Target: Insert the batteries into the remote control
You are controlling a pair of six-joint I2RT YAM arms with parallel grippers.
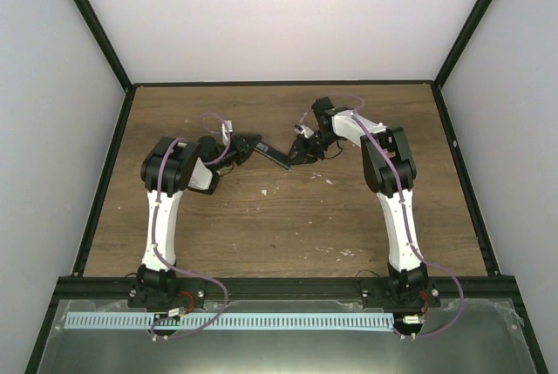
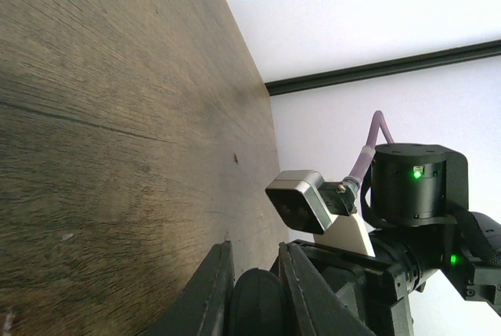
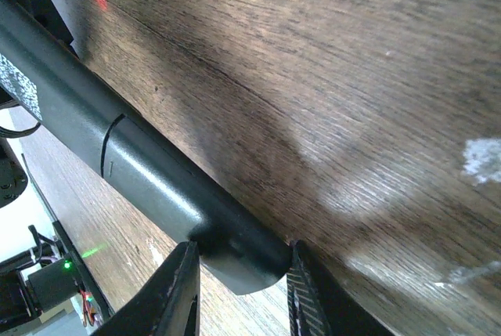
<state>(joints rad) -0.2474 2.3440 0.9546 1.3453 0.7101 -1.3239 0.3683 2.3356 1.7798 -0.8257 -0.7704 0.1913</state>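
Note:
The remote control is a slim black bar spanning the gap between my two grippers in the middle of the table. My left gripper is shut on its left end. In the left wrist view that rounded black end sits clamped between the fingers of the left gripper. My right gripper holds the other end. In the right wrist view the remote control runs up to the left with a seam across its back, and both fingers of the right gripper press its sides. The batteries are out of view.
Pale specks of debris lie on the wooden table in front of the remote. The right arm's wrist and camera fill the space just beyond my left fingers. Black frame rails edge the table.

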